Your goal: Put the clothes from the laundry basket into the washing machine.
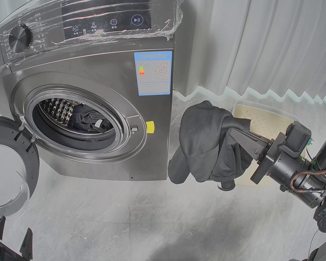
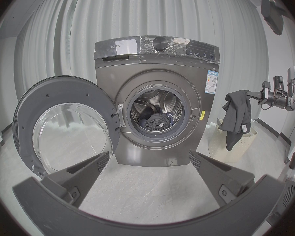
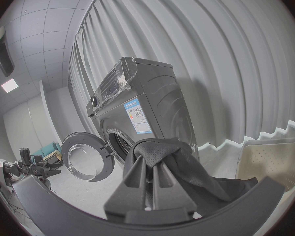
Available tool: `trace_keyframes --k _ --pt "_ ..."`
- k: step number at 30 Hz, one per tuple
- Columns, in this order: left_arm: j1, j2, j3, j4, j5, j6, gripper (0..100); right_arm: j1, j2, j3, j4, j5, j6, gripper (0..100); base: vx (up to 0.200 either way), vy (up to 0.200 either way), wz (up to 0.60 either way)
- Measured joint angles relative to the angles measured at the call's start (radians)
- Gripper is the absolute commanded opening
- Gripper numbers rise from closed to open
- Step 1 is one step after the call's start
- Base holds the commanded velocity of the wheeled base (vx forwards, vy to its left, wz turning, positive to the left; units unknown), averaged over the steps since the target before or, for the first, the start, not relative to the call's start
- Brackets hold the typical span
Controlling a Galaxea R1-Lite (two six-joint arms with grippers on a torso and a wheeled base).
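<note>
We see washing machine at left, door swung open. Laundry basket on floor to right of it, by curtain. We judge task partway: dark clothes already in drum. One dark garment hangs in air between basket and machine, clamped in right gripper, not yet loaded. Left gripper low near door, jaws spread, empty. Basket inside partly blocked by garment and arm; we can't tell if more left.
</note>
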Motion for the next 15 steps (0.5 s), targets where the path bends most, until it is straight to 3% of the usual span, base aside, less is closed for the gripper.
trace_keyframes --k 10,15 --pt "0.0 0.0 0.0 0.0 -0.002 -0.001 100 0.001 0.001 0.0 0.0 0.0 0.0 0 -0.2 0.0 0.0" --pt "-0.001 0.0 0.0 0.0 -0.003 -0.001 100 0.001 0.003 0.0 0.0 0.001 0.0 0 0.0 0.0 0.0"
